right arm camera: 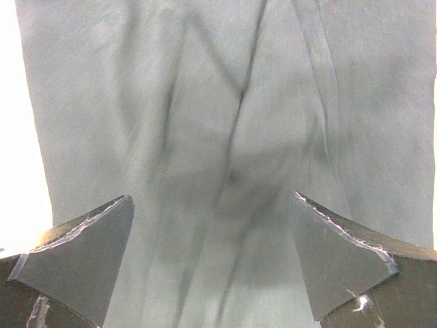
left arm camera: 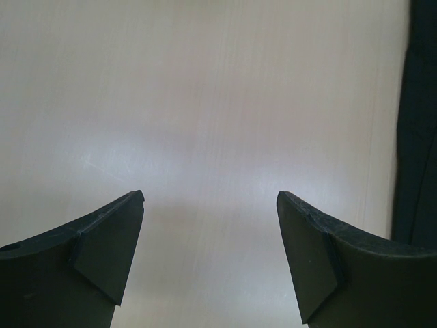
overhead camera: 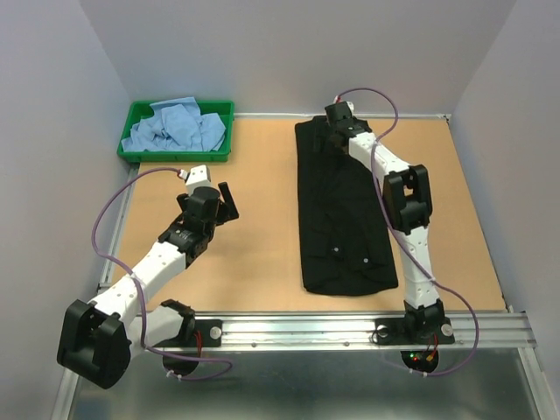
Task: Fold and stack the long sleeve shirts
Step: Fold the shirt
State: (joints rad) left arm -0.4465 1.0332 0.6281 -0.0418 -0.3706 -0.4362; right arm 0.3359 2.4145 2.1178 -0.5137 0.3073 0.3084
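On the right half of the tabletop [overhead camera: 254,262], a black shirt [overhead camera: 343,219] lies in a long narrow strip running from the near edge to the far edge, with a robot arm on each side.

The right gripper [right arm camera: 212,198] hangs over the shirt's far end with its jaws spread wide and nothing gripped, only creased dark cloth between them. Whether its fingertips touch the cloth is unclear. It seems placed to pinch that end and fold it toward the near edge. The left gripper [left arm camera: 210,195], also wide open and empty, hovers over bare wood left of the shirt, probably out of the fold's way. The light blue shirts [overhead camera: 179,127] sit crumpled in a green tray [overhead camera: 175,156] at the far left corner, likely waiting to be folded.
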